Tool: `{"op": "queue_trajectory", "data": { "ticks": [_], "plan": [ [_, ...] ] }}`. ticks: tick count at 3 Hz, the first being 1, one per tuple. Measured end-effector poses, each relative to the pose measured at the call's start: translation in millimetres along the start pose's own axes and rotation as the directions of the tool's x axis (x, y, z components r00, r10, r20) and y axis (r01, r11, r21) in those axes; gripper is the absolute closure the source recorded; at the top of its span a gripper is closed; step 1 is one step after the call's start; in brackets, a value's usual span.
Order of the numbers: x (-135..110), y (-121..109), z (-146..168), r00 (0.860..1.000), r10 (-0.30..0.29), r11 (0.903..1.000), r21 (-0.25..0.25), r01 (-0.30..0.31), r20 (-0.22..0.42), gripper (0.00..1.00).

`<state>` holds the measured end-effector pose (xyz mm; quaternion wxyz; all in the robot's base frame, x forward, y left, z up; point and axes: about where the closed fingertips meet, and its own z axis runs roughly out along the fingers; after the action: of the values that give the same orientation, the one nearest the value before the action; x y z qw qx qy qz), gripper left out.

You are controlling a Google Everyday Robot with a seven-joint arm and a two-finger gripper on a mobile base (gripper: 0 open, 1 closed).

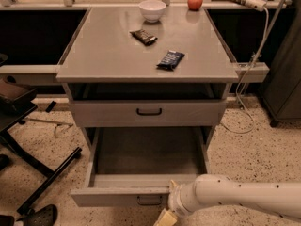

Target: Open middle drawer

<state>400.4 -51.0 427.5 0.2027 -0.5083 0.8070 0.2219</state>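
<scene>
The middle drawer (120, 196) is the grey drawer pulled far out at the bottom of the cabinet. Its long grey tray (148, 152) lies open and empty, and its low face panel carries a small black bar handle (149, 201). My gripper (165, 217) sits at the bottom edge of the view, just below and right of that handle, on the end of my white arm (235, 197), which reaches in from the right. Most of the gripper is in view.
Above, a taller-faced grey drawer (149, 111) is closed. On the cabinet top (108, 55) lie a white bowl (152, 9), a red apple (194, 1) and two snack packets (170, 60). Black chair legs (47, 182) stand at the left and a cable (247, 79) hangs at the right.
</scene>
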Motion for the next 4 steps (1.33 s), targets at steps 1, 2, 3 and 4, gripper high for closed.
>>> {"op": "queue_trajectory", "data": {
  "ticks": [1, 2, 3, 4],
  "plan": [
    [-2.9, 0.8, -4.3, 1.000, 0.000, 1.0000, 0.000, 0.000, 0.000, 0.00],
    [1.8, 18.3, -7.6, 0.999, 0.031, 0.9985, -0.044, -0.032, -0.024, 0.00],
    [1.8, 18.4, -7.6, 0.999, 0.031, 0.9985, -0.044, -0.032, -0.024, 0.00],
    [1.5, 21.3, -5.9, 0.999, 0.026, 0.9976, -0.064, -0.027, -0.019, 0.00]
  ]
}}
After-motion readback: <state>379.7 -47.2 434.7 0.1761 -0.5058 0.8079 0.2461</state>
